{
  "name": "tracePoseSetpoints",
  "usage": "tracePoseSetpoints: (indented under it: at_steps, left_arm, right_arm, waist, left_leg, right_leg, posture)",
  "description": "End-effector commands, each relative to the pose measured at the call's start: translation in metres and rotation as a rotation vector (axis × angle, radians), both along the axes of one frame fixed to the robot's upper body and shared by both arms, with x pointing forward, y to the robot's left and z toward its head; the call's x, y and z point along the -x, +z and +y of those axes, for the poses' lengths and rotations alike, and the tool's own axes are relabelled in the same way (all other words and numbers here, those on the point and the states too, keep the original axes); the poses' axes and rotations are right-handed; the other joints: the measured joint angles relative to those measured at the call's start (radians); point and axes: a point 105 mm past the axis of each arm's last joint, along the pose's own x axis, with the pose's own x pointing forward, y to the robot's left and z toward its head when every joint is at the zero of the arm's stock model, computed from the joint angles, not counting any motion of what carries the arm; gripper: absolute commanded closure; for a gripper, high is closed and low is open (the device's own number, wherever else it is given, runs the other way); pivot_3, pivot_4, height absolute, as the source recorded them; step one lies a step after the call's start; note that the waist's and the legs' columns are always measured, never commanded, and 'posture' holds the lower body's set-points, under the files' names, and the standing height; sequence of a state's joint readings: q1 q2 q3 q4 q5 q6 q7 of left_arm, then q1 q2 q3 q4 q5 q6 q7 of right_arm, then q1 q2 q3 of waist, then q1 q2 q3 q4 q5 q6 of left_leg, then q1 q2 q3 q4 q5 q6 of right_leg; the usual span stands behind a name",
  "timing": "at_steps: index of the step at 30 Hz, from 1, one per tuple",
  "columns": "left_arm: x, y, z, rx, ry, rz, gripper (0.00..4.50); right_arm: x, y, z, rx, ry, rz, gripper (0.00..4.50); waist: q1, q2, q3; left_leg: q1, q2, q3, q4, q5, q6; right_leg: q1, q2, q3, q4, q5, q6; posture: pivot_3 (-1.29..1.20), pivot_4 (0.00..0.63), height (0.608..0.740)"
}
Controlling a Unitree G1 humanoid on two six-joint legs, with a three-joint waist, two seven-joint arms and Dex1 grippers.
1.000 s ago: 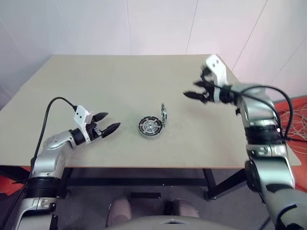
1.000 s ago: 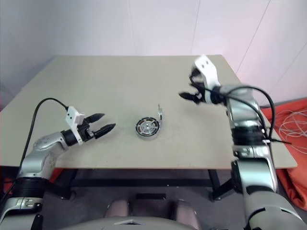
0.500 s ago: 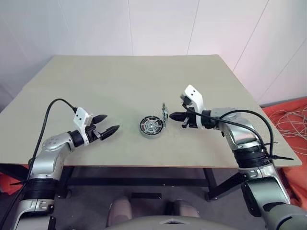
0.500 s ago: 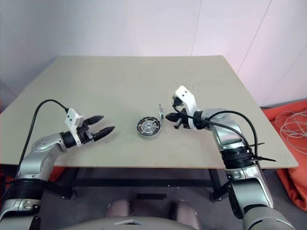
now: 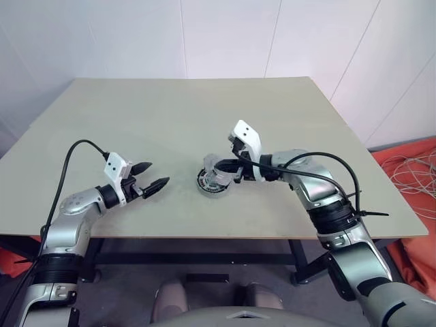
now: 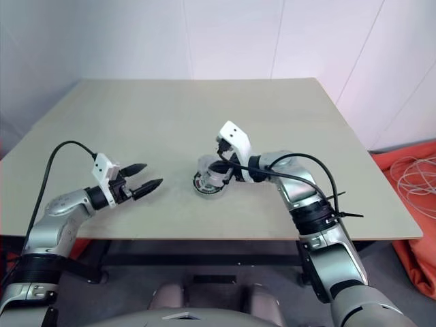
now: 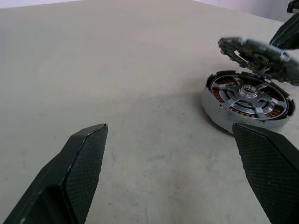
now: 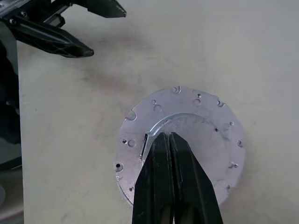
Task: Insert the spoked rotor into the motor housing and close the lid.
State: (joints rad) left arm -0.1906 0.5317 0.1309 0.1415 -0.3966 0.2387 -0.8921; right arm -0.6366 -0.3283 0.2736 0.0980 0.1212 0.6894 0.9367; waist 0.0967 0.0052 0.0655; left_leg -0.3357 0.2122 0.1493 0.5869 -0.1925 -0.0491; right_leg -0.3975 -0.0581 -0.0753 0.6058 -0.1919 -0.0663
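Tabletop (image 5: 170, 116): lid (image 7: 259, 53) seemingly tilted over motor housing (image 7: 219, 105).

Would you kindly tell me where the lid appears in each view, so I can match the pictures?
Left eye view: lid, tilted over the motor housing, table centre.
Right eye view: same.
Left wrist view: hovering above the housing.
Right wrist view: pale disc beneath the shut right pincer.
Shared landmark: the housing.

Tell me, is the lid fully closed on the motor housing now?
No. The lid hangs tilted above the motor housing, whose copper windings still show underneath.
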Motion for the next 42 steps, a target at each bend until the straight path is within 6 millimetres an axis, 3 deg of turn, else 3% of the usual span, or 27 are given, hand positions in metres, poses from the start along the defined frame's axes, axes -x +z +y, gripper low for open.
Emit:
tracePoseSetpoints:
  at_steps: [1,8,11,15,20,25,38,42]
  left_arm:
    - [-0.004,0.017,-0.002,-0.003,-0.010,-0.071,0.00]
    - [-0.003,0.018,-0.003,0.001,-0.011,-0.072,0.00]
    - [-0.003,0.017,-0.004,0.003,-0.011,-0.071,0.00]
    - [-0.003,0.017,-0.004,0.006,-0.011,-0.069,0.00]
    - [-0.004,0.018,-0.004,0.009,-0.008,-0.071,0.00]
    - [-0.005,0.018,-0.005,0.011,-0.012,-0.071,0.00]
    - [-0.006,0.018,-0.006,0.016,-0.012,-0.073,0.00]
    - [-0.006,0.019,-0.005,0.016,-0.008,-0.073,0.00]
  right_arm:
    - [-0.007,0.000,0.006,0.027,0.004,-0.058,4.48]
    - [-0.002,-0.032,0.010,0.090,0.018,-0.009,4.48]
    - [0.000,-0.037,0.010,0.101,0.028,-0.004,4.48]
    - [-0.004,-0.021,0.011,0.036,0.008,-0.018,4.48]
    - [-0.005,0.015,0.012,-0.110,0.008,-0.028,4.48]
    - [-0.005,0.026,0.002,-0.155,0.008,-0.025,4.48]
    - [-0.007,0.013,-0.001,-0.134,0.042,0.010,0.13]
    - [-0.010,0.008,-0.001,-0.114,0.033,0.005,0.06]
  waist:
    - [0.000,0.000,0.000]
    - [-0.001,0.000,0.000]
    - [-0.001,0.000,0.000]
    - [-0.001,0.000,0.000]
    - [0.000,0.000,0.000]
    - [0.000,0.000,0.000]
    - [0.000,0.000,0.000]
    - [0.000,0.000,0.000]
  left_leg:
    - [0.000,0.000,0.000,0.000,0.000,0.000]
    - [0.000,0.000,0.000,0.000,0.000,0.000]
    - [0.002,0.000,0.000,0.000,0.000,0.000]
    - [0.002,0.000,0.000,0.000,0.000,0.000]
    - [0.001,0.000,0.000,0.000,0.000,0.000]
    - [0.001,0.001,0.000,-0.001,0.000,0.000]
    - [0.000,0.001,0.000,-0.002,0.000,0.000]
    - [0.000,0.001,0.000,-0.002,0.000,0.000]
  right_leg:
    - [0.000,0.000,0.000,0.000,0.000,0.000]
    - [0.000,0.000,0.000,0.000,0.000,0.000]
    - [0.002,0.000,0.000,0.000,0.000,0.000]
    - [0.002,0.000,0.000,0.000,0.000,0.000]
    - [0.002,0.000,0.000,0.000,0.000,0.000]
    - [0.001,0.000,0.000,0.000,0.000,0.000]
    - [0.000,0.000,0.000,0.000,0.000,0.000]
    - [0.000,0.000,0.000,0.000,0.000,0.000]
  posture:
    - [0.00,0.000,0.740]
    - [0.00,0.000,0.740]
    - [0.00,0.000,0.740]
    - [0.00,0.000,0.740]
    - [0.00,0.000,0.740]
    - [0.00,0.000,0.740]
    - [0.00,0.000,0.740]
    - [0.00,0.000,0.740]
